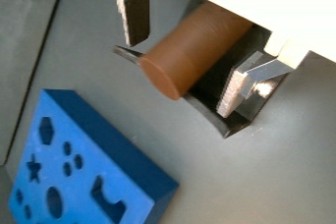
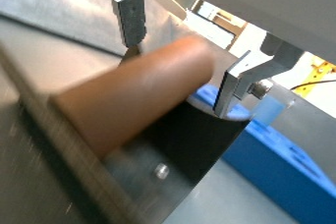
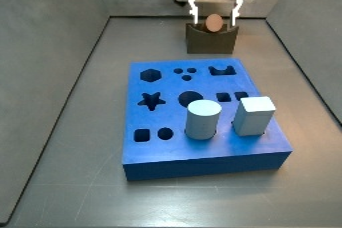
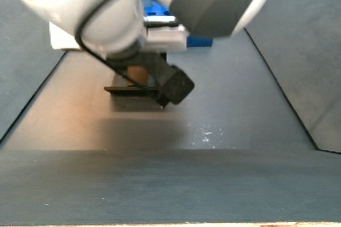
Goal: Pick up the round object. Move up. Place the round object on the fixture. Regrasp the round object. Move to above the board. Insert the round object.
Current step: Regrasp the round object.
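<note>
The slim brown wood-coloured cylinder peg (image 1: 197,51) lies on its side in the notch of the small dark olive-brown fixture (image 3: 210,40), at the far end of the grey counter (image 3: 80,102) beyond the thick square blue board (image 3: 201,122). The pincer (image 1: 197,49) straddles it, silver plate fingers (image 1: 136,17) parted on either flank; whether the pads actually touch the wood cannot be told. The peg looks rigid, light and smooth-sided, so it may roll or slip. A grip across its curved sides near mid-length seems soundest. A pale grey-white cylinder (image 3: 202,121) and a white block (image 3: 255,115) stand on the board.
</note>
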